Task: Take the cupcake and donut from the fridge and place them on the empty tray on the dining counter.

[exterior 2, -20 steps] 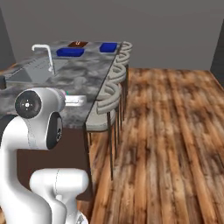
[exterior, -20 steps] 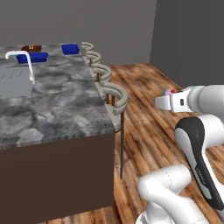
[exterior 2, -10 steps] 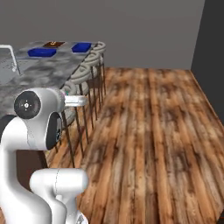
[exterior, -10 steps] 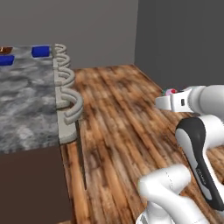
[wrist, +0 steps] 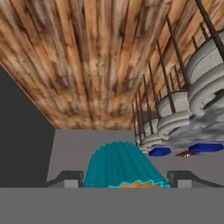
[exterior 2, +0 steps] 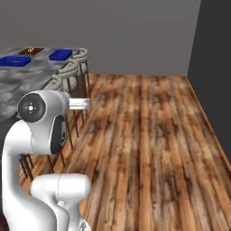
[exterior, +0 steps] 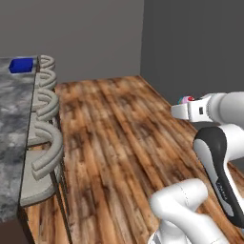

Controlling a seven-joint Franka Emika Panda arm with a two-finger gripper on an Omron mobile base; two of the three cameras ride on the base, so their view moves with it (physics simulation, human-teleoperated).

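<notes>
while claw [wrist: 118,179] grips one cupcake [wrist: 119,166], two blue trays [exterior 2: 61,54] visible.

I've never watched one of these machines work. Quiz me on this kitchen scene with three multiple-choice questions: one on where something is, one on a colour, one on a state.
1. Where is the cupcake?
A. On the wooden floor
B. Between the gripper's fingers
C. On a stool seat

2. What colour is the cupcake's wrapper?
A. Teal
B. Yellow
C. White

3. What state is the gripper in?
A. Wide open and empty
B. Shut on the cupcake
C. Shut on a blue tray

Answers:
1. B: in the hand view the cupcake sits between the two fingertips of the gripper, and its pink top peeks out at the hand in the left base view.
2. A: the pleated wrapper is teal in the hand view.
3. B: the fingers stand on both sides of the wrapper, carried above the wooden floor, away from the dining counter.
</notes>
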